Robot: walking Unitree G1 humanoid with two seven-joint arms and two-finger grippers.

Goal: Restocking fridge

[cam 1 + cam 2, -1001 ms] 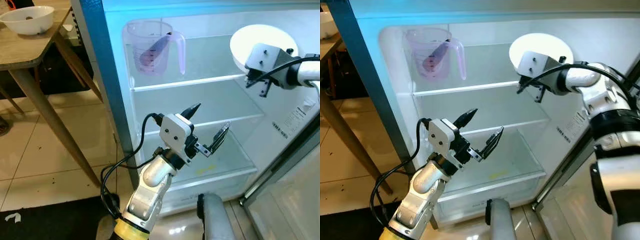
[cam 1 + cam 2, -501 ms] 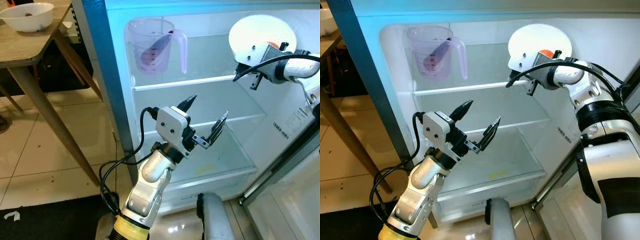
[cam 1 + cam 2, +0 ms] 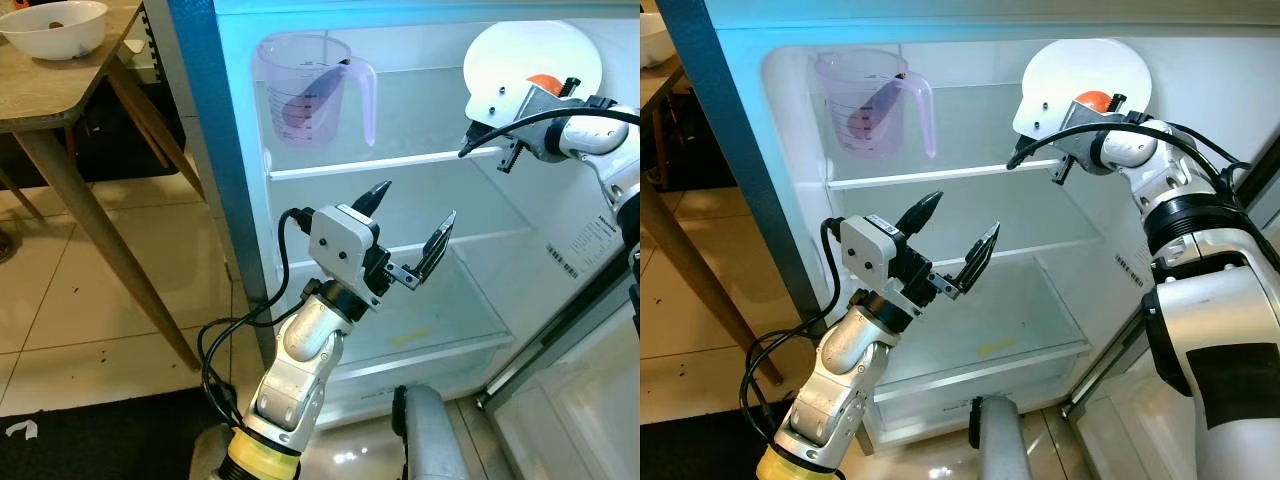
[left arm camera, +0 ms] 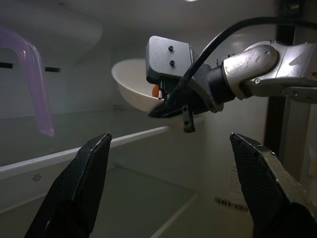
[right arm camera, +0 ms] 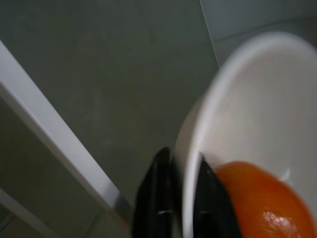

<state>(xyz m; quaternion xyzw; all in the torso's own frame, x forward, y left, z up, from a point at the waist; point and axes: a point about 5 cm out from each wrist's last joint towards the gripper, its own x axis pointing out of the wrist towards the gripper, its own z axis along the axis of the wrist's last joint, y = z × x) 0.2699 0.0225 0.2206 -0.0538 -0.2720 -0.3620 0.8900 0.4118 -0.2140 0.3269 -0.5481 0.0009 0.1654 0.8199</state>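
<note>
Up and further into the fridge (image 3: 230, 200) goes the white bowl (image 3: 520, 60), pinched by the right claw (image 5: 176, 198), orange fruit (image 3: 1092, 101) now showing. Left claw (image 3: 410, 235) waits wide open below, so the bowl looks nearly shelved.

Ahead of the left gripper (image 3: 412, 236) the shelf (image 3: 460, 215) space lies free; above it, the right gripper (image 3: 1072, 120) and its bowl (image 3: 1080, 72) crowd the upper shelf (image 3: 330, 166) beside the jug (image 3: 310, 88).

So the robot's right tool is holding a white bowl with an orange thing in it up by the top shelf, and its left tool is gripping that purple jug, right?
Not quite. The left tool grips nothing: in the left eye view it hangs open in front of the middle shelf, well below the purple jug, which sits alone on the top shelf. The rest holds: the right tool pinches the white bowl with the orange thing inside.
</note>
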